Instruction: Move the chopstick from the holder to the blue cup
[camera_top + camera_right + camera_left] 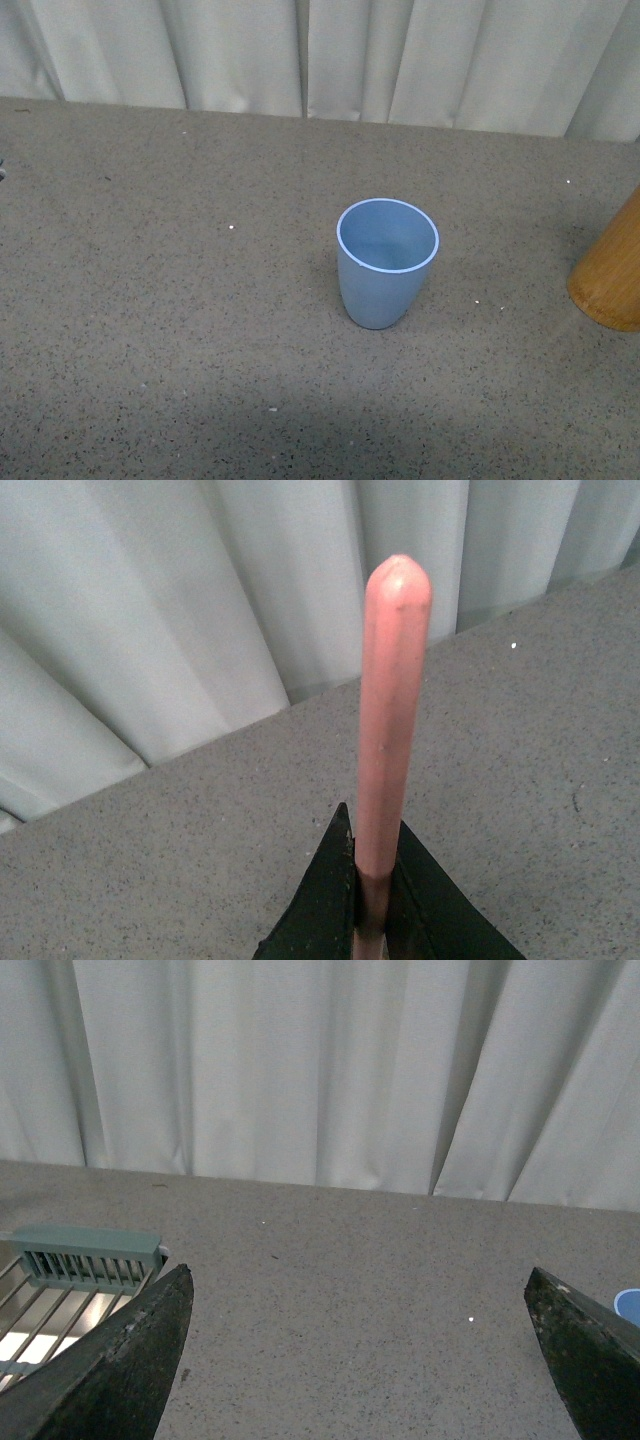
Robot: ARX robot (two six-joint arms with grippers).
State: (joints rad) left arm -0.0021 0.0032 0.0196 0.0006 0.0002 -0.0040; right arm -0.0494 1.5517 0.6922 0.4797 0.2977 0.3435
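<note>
A grey speckled table (150, 330) runs back to a wall of pale pleated curtains (420, 60), with a few white crumbs scattered over it. Near the middle stands the blue cup (386, 263), upright, mouth open, nothing visible inside it. Well off to its right, cut by the frame edge, is the leaning side of the wooden holder (611, 275); its top is out of sight, so its contents cannot be told. Nothing stands between the two.

In the left wrist view, a pale green slatted rack (85, 1260) sits at the table's edge. The left gripper (360, 1345) hangs above bare table with its dark fingers (125, 1360) spread wide apart, holding nothing.

The right gripper (372, 895) is pinched tight on a single pink chopstick (390, 710), its black fingers touching either side of the shaft. The stick's long axis runs straight out from between them, rounded end pointing away from the wrist toward the curtains.
</note>
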